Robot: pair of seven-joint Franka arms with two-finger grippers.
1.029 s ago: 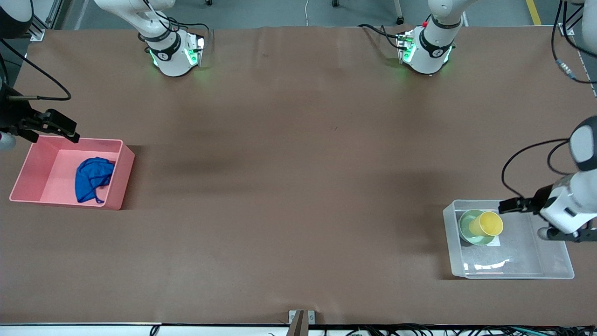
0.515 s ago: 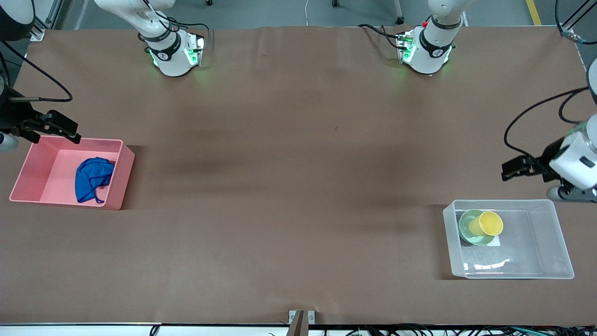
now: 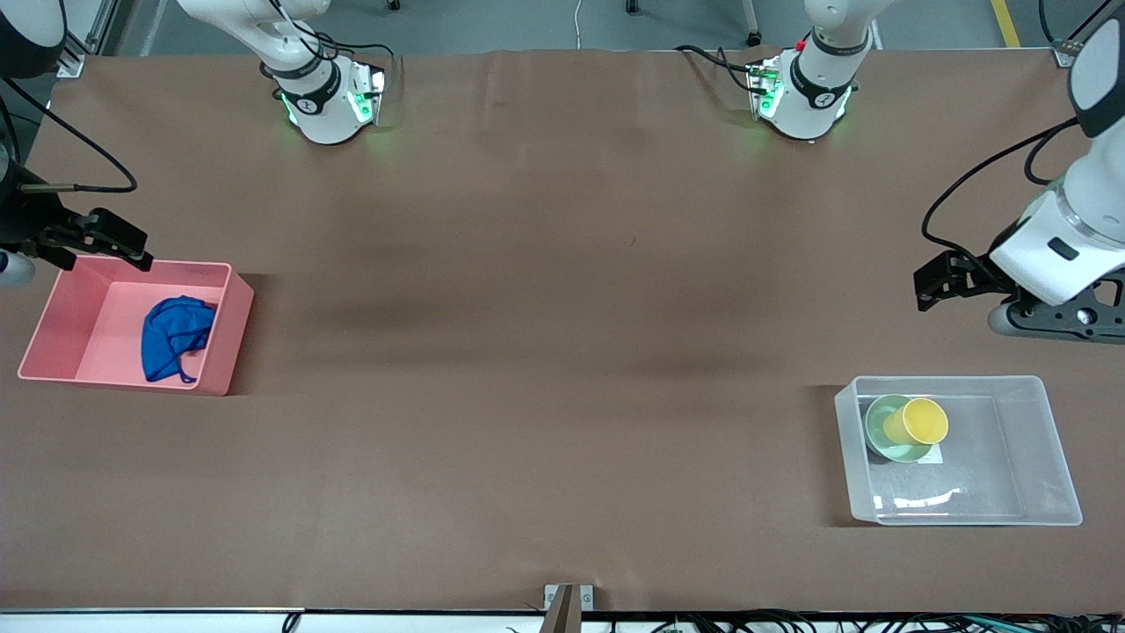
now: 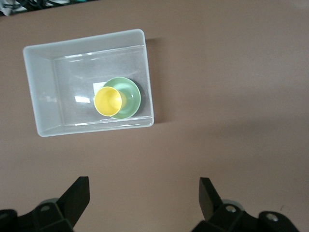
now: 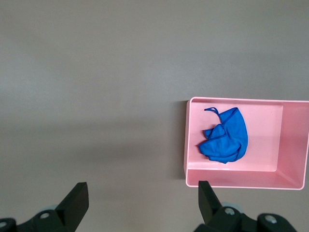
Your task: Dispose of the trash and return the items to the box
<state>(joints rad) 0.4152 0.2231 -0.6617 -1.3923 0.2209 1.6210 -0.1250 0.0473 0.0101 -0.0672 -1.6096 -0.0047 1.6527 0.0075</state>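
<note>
1. Left gripper (image 4: pixel 143 200) hangs over bare surface (image 3: pixel 562 352) beside the box (image 3: pixel 1050 457), jaws wide and empty.
2. In the box, the yellow cup (image 3: pixel 918 422) sits in the mint-green bowl (image 3: pixel 879 431), away from the jaws.
3. Right gripper (image 5: pixel 141 200) waits, jaws wide, by the pink bin (image 3: pixel 224 347) holding the blue wad (image 3: pixel 174 334).
4. By my read, nothing is left to grasp.

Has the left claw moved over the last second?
Yes. The left claw, open, was over the clear box's rim; it now hangs over bare table, toward the arm bases from the box.
</note>
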